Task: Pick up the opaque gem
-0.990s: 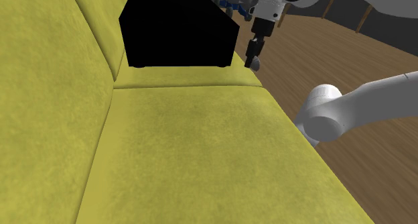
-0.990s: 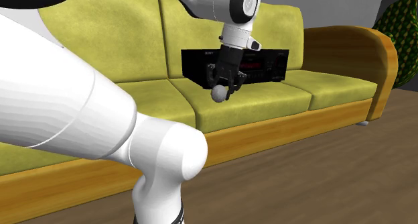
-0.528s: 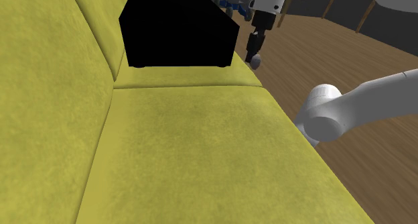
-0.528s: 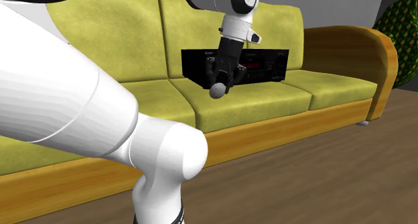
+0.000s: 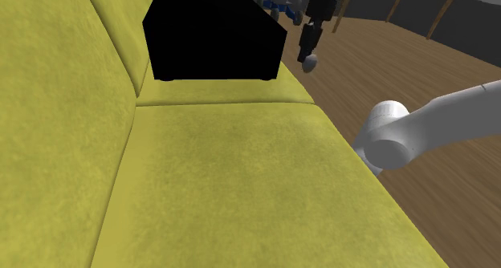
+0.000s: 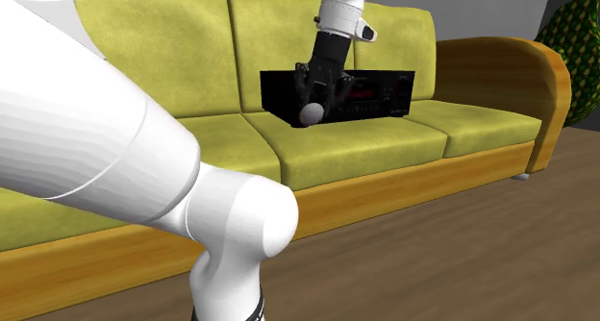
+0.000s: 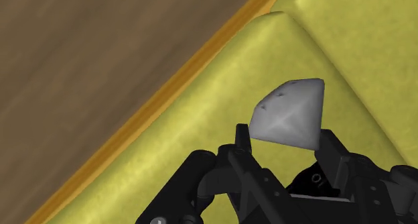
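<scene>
Above the front edge of the yellow sofa, we see the claw closed on the grey gem. The gem sits pinched between the two black fingers and touches nothing else. Compared with one second ago, the claw has gone higher with the gem in both outside views. In the second exterior view the gem now hangs in front of the black box and no longer below it. We judge from this that the gem is already lifted clear of the cushion, so the pick-up is nearly finished and only a firm hold is still needed. We count one gem, one black box on the sofa, one sofa with three seat cushions, one white arm and one green plant at the second exterior view's far right.
</scene>
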Tool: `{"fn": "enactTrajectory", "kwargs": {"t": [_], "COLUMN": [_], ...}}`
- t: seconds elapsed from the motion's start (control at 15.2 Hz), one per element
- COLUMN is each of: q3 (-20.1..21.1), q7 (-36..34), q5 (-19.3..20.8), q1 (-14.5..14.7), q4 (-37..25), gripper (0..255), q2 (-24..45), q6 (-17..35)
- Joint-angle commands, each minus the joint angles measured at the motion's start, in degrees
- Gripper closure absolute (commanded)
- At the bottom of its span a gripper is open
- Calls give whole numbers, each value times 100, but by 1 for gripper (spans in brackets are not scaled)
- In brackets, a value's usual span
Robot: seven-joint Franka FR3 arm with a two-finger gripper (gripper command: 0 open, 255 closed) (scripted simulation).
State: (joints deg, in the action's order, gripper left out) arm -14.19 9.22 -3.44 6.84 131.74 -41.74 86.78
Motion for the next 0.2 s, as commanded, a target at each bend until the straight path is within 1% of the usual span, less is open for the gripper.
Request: {"fn": "enactTrajectory", "kwargs": {"t": [0.0, 0.13], "q3": [4, 5], "q7": [-17, -18], "q5": [-10, -11], "q1": [10, 11], "q4": [-174, -187], "gripper": [255, 255], "q2": [30, 33], "q6": [-145, -156]}}
